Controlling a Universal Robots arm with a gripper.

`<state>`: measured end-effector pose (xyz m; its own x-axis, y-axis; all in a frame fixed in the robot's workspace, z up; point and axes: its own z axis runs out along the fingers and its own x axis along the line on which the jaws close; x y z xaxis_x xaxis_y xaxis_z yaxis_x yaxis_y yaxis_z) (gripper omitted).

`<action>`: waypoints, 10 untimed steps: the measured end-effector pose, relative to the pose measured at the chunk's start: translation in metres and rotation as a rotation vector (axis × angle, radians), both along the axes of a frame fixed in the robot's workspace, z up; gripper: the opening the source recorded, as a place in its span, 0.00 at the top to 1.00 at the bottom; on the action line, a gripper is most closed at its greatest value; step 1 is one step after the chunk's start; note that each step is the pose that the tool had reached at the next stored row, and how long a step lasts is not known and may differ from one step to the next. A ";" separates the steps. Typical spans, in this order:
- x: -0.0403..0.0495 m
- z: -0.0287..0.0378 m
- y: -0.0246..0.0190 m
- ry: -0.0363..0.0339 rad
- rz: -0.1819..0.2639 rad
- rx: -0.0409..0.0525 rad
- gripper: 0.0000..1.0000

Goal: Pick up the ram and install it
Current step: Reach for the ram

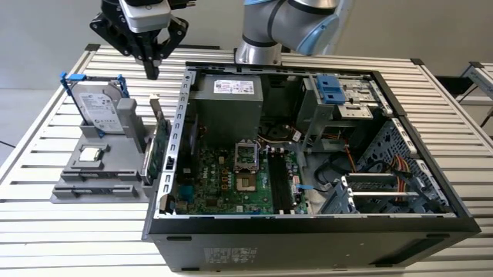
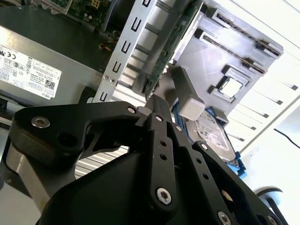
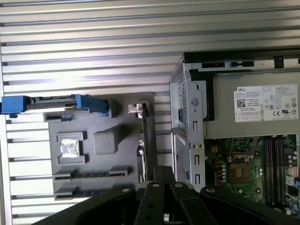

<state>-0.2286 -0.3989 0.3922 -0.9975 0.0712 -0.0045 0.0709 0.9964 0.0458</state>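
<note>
**A:** Listing the exterior view first. Item one: gripper (image 1: pixel 152 72), high over the green card's side of the grey fixture tray (image 1: pixel 69 195), beside the open computer case (image 1: pixel 308 242). Fingers?

**B:** Pressed together, nothing seen between them. Tray contents: hard drive (image 1: pixel 100 109) upright; processor chip (image 1: pixel 91 154) flat; green card (image 1: pixel 158 147) on edge. In the slotted holders at the tray's front end is a dark strip I take for the ram (image 1: pixel 100 175).

**A:** Relation?

**B:** The ram sits at the tray's front end, past drive and chip. Its long axis runs crosswise to the green card.

**A:** Second wrist view?

**B:** The closed fingers (image 2: pixel 157 108) point toward the green card's end, with drive and chip beyond.

**A:** First wrist view?

**B:** The ram (image 3: pixel 91 174) is in its holder, apart from the gripper and parallel to the drive's edge. The case holds the power supply (image 3: pixel 253 103) and motherboard (image 3: pixel 243 164). I cannot tell whether its memory slots are filled.
</note>
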 end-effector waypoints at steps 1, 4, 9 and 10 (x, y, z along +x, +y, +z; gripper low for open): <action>-0.0002 0.0000 0.0000 0.0000 0.000 0.0000 1.00; -0.0010 0.0000 0.0000 0.0000 0.000 0.0000 1.00; -0.0016 -0.0001 0.0000 0.0001 0.000 0.0000 1.00; -0.0017 0.0000 0.0000 0.0001 0.000 0.0000 1.00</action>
